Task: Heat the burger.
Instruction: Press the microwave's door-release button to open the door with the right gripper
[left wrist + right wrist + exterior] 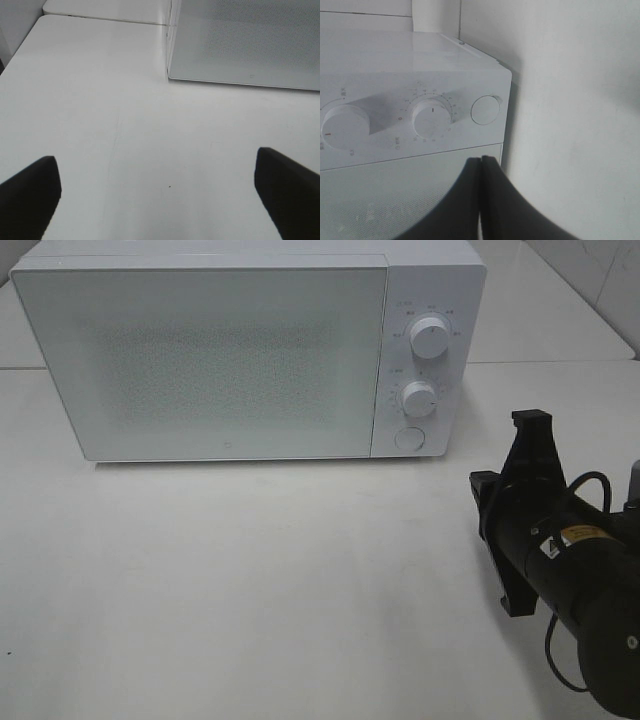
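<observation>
You won't find legible text here. Print rings the microwave (230, 350)'s upper knob (431, 337) and lower knob (419, 398), too small to read. Door logo (222, 444) and the yellow sticker (580, 535) on the arm (600, 620) right of the microwave are also unreadable.

We log open table (250, 580) before the microwave (250, 345); its shut door (200, 360) bars the cavity; the right gripper (531, 420) crowds the right edge.
</observation>
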